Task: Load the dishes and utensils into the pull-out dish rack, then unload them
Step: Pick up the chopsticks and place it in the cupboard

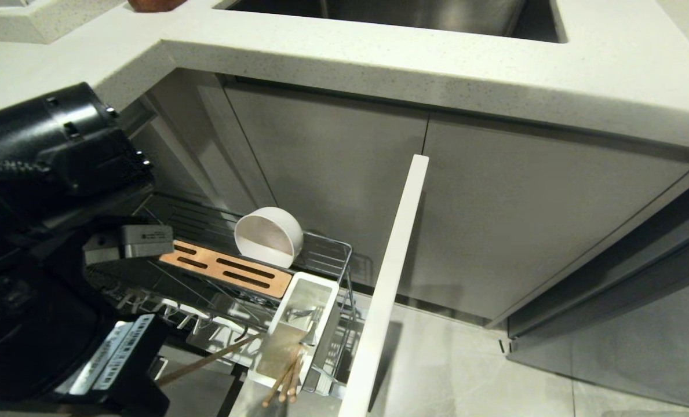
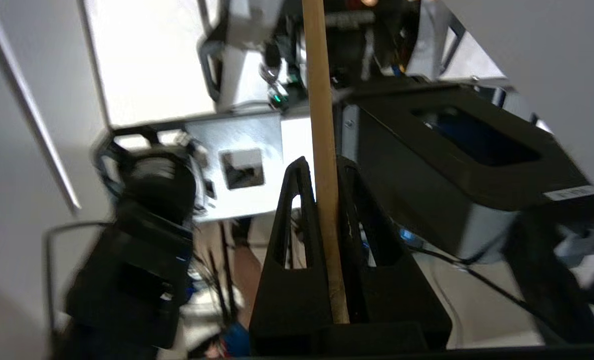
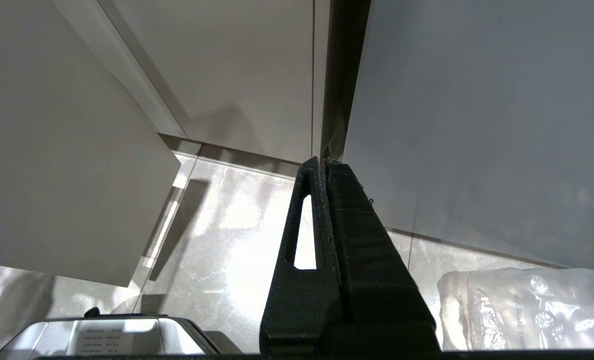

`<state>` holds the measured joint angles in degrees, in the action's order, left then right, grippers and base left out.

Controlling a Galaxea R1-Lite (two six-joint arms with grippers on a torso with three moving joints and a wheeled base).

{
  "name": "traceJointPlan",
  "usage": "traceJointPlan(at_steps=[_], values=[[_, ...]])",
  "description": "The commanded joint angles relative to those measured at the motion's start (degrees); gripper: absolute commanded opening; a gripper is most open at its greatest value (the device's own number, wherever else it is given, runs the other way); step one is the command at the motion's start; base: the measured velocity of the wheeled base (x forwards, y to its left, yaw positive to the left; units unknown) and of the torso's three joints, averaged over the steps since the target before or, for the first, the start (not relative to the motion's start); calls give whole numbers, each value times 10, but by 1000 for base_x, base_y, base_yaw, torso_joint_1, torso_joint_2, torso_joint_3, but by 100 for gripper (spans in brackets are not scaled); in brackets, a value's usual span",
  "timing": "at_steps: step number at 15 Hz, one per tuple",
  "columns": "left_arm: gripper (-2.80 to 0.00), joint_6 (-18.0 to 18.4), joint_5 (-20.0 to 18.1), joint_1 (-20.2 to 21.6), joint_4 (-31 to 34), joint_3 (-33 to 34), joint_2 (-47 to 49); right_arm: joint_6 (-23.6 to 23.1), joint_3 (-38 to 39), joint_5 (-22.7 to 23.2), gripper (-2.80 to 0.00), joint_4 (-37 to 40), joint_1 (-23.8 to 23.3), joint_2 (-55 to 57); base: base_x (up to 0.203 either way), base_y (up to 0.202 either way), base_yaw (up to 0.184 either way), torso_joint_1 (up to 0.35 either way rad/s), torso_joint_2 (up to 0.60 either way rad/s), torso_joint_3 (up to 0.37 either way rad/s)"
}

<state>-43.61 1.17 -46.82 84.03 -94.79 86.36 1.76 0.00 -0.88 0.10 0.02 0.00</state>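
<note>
The pull-out dish rack (image 1: 327, 249) stands drawn out from under the counter, its pale front panel (image 1: 392, 272) seen edge-on. A cream-white bowl (image 1: 268, 237) rests on its side behind the slotted wooden strip (image 1: 228, 269). Light-wood chopstick ends (image 1: 286, 379) stick out of the white caddy (image 1: 315, 289). My left gripper (image 2: 321, 167) is shut on one chopstick (image 2: 321, 100); in the head view that chopstick (image 1: 205, 362) slants from under my left arm toward the caddy. My right gripper (image 3: 322, 162) hangs shut and empty, off to the side near the floor.
The speckled countertop (image 1: 437, 63) with the steel sink (image 1: 390, 14) overhangs the closed cabinet doors (image 1: 524, 220). Grey tiled floor (image 1: 454, 370) lies to the right of the rack. A crumpled plastic bag (image 3: 526, 310) sits on the floor by my right gripper.
</note>
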Motion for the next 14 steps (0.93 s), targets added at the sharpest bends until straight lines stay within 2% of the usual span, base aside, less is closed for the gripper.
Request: traceJointPlan(at_steps=[1, 6, 11, 14], values=[[-280, -8, -2, -5, 5, 0, 21, 0, 1, 0, -280, 0, 0, 0, 0, 0, 0, 0, 0, 0], [-280, -15, -13, -3, -3, 10, 49, 0, 1, 0, -280, 0, 1, 0, 0, 0, 0, 0, 0, 0], [-280, -15, -21, 1, -50, 28, 85, 0, 1, 0, -280, 0, 0, 0, 0, 0, 0, 0, 0, 0], [-280, -14, -20, 26, -89, 47, 116, 0, 1, 0, -280, 0, 0, 1, 0, 0, 0, 0, 0, 0]])
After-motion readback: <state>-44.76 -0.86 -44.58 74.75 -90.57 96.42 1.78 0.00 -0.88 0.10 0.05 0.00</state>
